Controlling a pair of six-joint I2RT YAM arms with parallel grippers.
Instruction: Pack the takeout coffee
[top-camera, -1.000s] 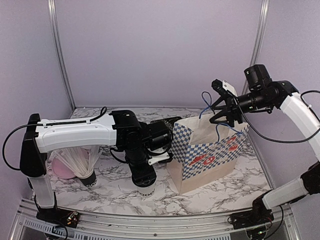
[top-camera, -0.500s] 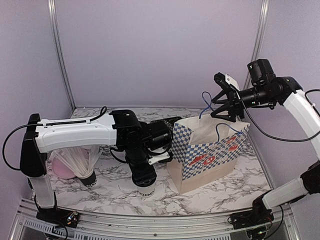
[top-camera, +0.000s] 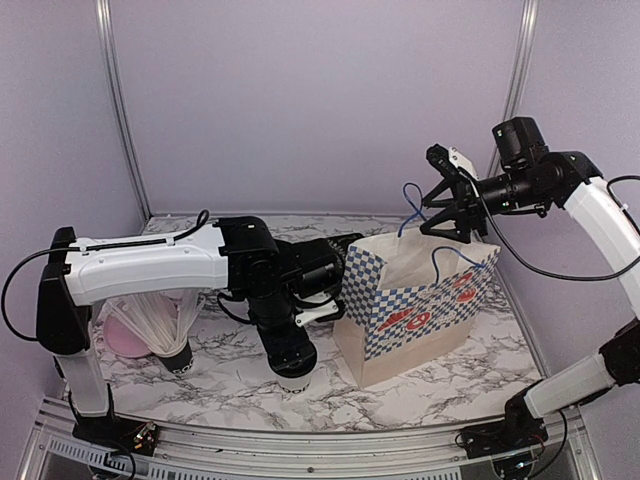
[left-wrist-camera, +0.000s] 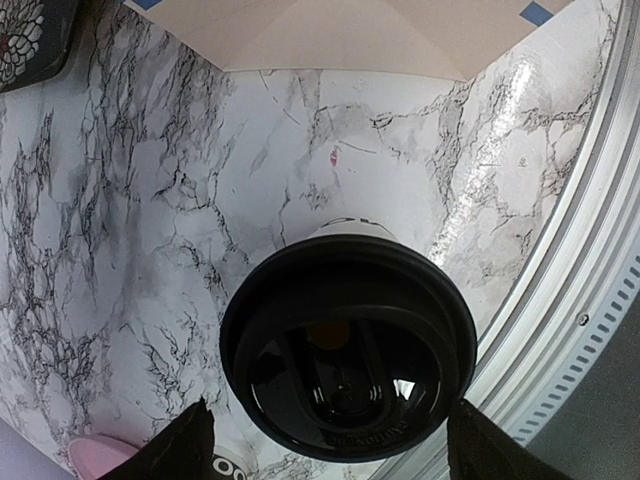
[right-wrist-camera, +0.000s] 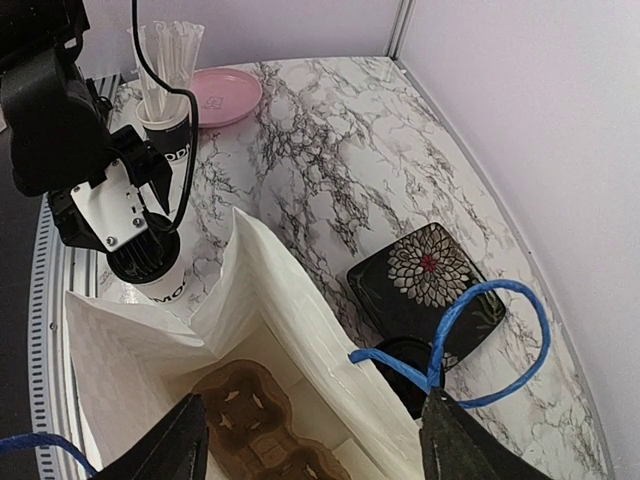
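One takeout coffee cup (left-wrist-camera: 348, 345), white with a black lid, stands on the marble near the table's front rail (top-camera: 296, 380). My left gripper (left-wrist-camera: 330, 412) hangs straight over it, open, with a finger on each side of the lid and a gap at both. A second black-lidded cup (right-wrist-camera: 400, 362) stands behind the checkered paper bag (top-camera: 415, 300), beside a floral dish. My right gripper (right-wrist-camera: 315, 400) hovers open above the bag's mouth (top-camera: 450, 222). The bag's blue handle (right-wrist-camera: 470, 335) stands up free beside its fingers. A brown cup tray (right-wrist-camera: 255, 430) lies inside the bag.
A black cup of white sticks (top-camera: 176, 355) and a pink plate (top-camera: 122, 338) are at the left, under my left arm. The black floral dish (right-wrist-camera: 428, 280) lies behind the bag. The metal rail (left-wrist-camera: 590, 250) runs close by the front cup.
My left gripper's jaws have spread wider around the front cup. My right gripper rose a little a second ago and has held still since.
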